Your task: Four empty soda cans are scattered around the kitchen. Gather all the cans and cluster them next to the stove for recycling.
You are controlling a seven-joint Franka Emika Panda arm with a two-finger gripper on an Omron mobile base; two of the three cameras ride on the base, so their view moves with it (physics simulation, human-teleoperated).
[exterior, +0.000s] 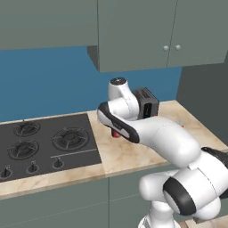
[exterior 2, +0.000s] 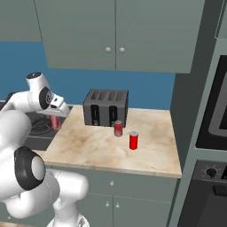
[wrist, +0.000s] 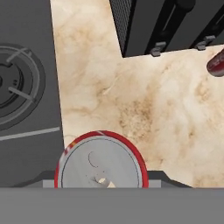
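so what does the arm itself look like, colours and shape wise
The arm is glossy white with rounded, bulbous links and dark, near-black bands at the joints. One link ends in a round dark cap. The gripper hangs from a white hand. No cables or markings show.

left base: behind-left, forward-down | right base: behind-right | share counter (exterior 2: 97, 146), toaster (exterior 2: 105, 107) | hand: straight down, close

Flat, even rendered light around me: no glare, soft shadows under the grey-green wall cabinets (exterior: 133, 35), edges slightly coarse, nothing blurred.
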